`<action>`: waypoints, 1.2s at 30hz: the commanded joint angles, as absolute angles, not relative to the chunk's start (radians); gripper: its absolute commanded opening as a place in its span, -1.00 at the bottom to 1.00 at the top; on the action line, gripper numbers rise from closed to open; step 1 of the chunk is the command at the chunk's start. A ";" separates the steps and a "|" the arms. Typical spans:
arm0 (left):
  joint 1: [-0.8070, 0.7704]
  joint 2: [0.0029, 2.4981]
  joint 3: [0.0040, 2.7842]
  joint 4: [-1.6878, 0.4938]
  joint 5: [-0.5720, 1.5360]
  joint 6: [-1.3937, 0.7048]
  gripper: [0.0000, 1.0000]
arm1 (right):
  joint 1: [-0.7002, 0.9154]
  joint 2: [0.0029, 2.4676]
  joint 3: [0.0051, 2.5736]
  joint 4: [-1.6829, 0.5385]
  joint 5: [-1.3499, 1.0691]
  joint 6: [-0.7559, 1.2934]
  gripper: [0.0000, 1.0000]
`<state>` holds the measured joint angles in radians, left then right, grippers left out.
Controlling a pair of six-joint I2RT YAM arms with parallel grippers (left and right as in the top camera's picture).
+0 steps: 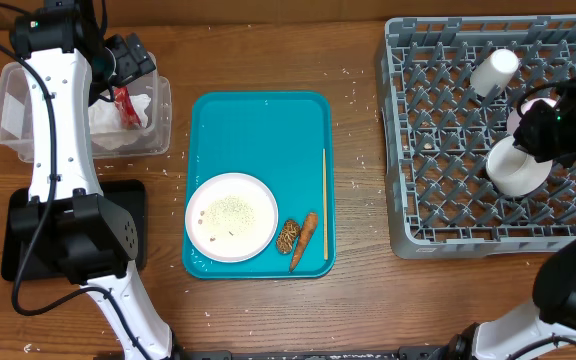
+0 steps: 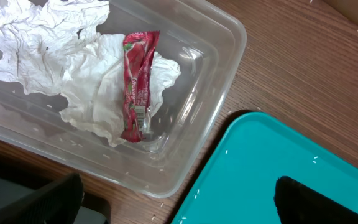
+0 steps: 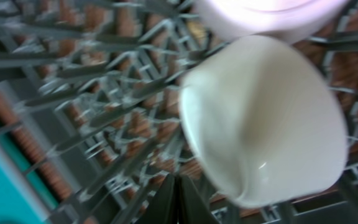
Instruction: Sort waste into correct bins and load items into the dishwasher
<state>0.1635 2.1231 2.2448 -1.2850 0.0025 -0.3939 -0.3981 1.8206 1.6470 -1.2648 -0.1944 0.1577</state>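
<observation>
Waste, sorted: red wrapper (image 2: 138,87) and crumpled paper (image 2: 79,81) lie in the clear tub (image 2: 219,59) at the surface's left; wrapper on top of the paper.
Waste, unsorted: carrot (image 1: 304,240) and brown lump (image 1: 288,236) lie side by side on the teal tray (image 1: 258,125), just right of the plate (image 1: 232,216); rice (image 1: 230,212) sits on the plate.
Black tray (image 1: 133,200): left of the teal tray, mostly hidden under the left arm; contents cannot be seen. Judged the likely bin for the food scraps.
Rack (image 1: 418,130): right of the surface; holds a cup (image 1: 495,72) near the back and a bowl (image 3: 263,121) tipped on its side among the pegs, probably set so to stand between them. A second pale dish (image 3: 266,15) lies just behind the bowl.
Chopstick (image 1: 324,205): lies along the teal tray's right edge, not yet loaded.
Left fingers (image 2: 166,202): spread wide, holding nothing, above the tub's near corner; wrapper is beyond them, apart.
Right fingers (image 3: 178,199): clenched together, empty; bowl lies just beside and ahead of the tips, contact cannot be told.
Judgement: plate cannot go to the rack until the rice is cleared.
</observation>
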 commanded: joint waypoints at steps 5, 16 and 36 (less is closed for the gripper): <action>0.157 2.106 2.245 -1.282 -0.010 -0.408 1.00 | -0.421 1.843 1.643 -1.250 -0.020 0.218 -0.92; 0.157 2.106 2.245 -1.282 -0.010 -0.408 1.00 | -0.448 1.843 1.643 -1.242 -0.030 0.247 -0.92; 0.157 2.106 2.245 -1.282 -0.010 -0.408 1.00 | -0.459 1.847 1.639 -1.271 0.002 0.263 -0.92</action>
<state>0.1635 2.1231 2.2448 -1.2854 0.0021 -0.3939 -0.4400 1.8450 1.6451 -1.2804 -0.0433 0.2359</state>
